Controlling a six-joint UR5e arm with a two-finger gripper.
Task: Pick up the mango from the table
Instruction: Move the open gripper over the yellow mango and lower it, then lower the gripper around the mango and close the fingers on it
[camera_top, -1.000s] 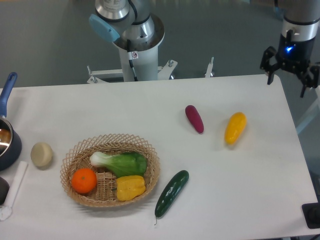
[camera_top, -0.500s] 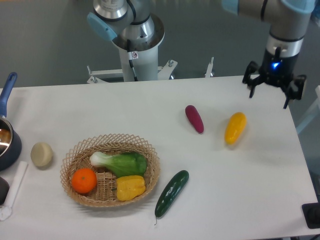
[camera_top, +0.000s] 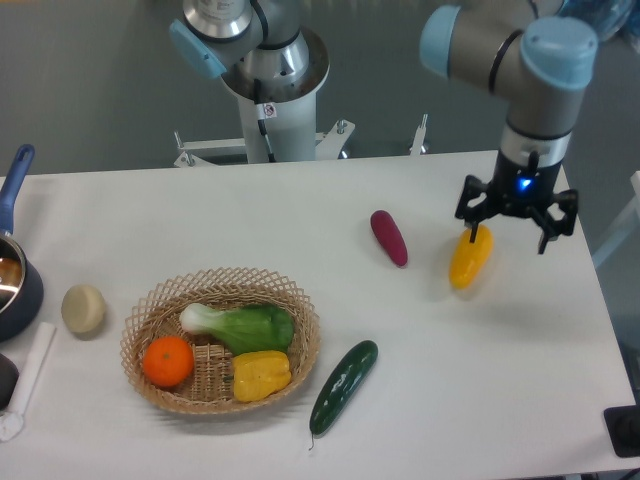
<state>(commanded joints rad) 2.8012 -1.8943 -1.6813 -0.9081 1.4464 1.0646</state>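
The mango (camera_top: 468, 260), a smooth yellow oval shading to orange at its upper end, lies on the white table (camera_top: 330, 200) at the right. My gripper (camera_top: 511, 226) hangs open just above and to the right of the mango's upper end. One dark finger (camera_top: 470, 228) overlaps the fruit's tip; the other finger stands off to the right, beyond the fruit. Nothing is held between them.
A purple vegetable (camera_top: 389, 237) lies left of the mango. A dark green cucumber (camera_top: 343, 385) lies near the front. A wicker basket (camera_top: 150, 310) holds an orange, a leafy green and a yellow pepper. A pale round object (camera_top: 84, 308) and a blue pot (camera_top: 14, 280) sit at the left edge.
The arm has swung in from the far right corner, moving left and down toward the mango. The gripper stayed open. The mango has not moved.
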